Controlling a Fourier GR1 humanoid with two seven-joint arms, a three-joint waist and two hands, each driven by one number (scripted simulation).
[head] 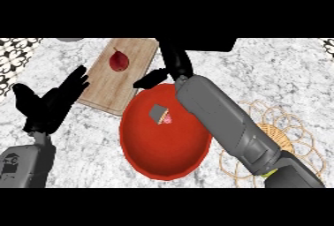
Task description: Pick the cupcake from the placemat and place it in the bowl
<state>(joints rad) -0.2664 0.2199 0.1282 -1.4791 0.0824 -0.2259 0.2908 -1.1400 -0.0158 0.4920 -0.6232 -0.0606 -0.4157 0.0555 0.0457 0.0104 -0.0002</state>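
Both hands empty: cupcake (161,114) lies in the bowl (146,152), just below-left of my right hand (171,66), fingers released

Bright even light; faint soft shadows on counter (274,70); no glare.

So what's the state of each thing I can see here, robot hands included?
Cupcake: lying on its side inside the bowl.
Bowl: red, upright on the counter, holding the cupcake.
Placemat: woven, flat, partly hidden by the right forearm.
Cutting board: flat, with a red item resting on it.
Right robot hand: open, beyond the bowl's far rim.
Left robot hand: open, resting at the left.
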